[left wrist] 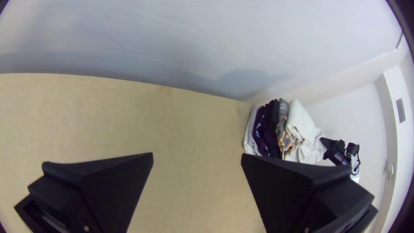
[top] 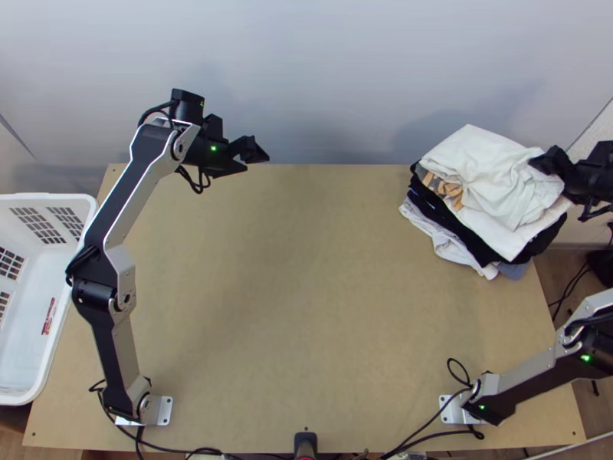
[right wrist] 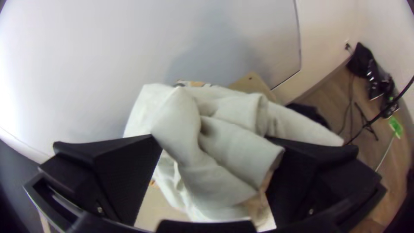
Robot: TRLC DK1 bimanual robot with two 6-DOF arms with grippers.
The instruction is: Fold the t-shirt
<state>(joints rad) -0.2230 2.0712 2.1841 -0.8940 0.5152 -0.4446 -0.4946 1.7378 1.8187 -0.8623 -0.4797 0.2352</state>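
Left hand is hanging open near the far edge of the tabletop; right hand is hanging open at bunched white cloth topping a garment stack.

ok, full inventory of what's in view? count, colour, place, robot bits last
Clothes stack: one; white, black, grey, patterned; table's far right corner
White cloth: one, white, bunched atop the stack
Table: one, light wood, centre
Basket: one, white, at table's left edge
Wall: one, grey, behind table
Cables: several, black, near arm bases
Left arm, right arm: one each, silver-black, bases at near corners
Left gripper: one, black, open, far left
Right gripper: one, black, open around white cloth
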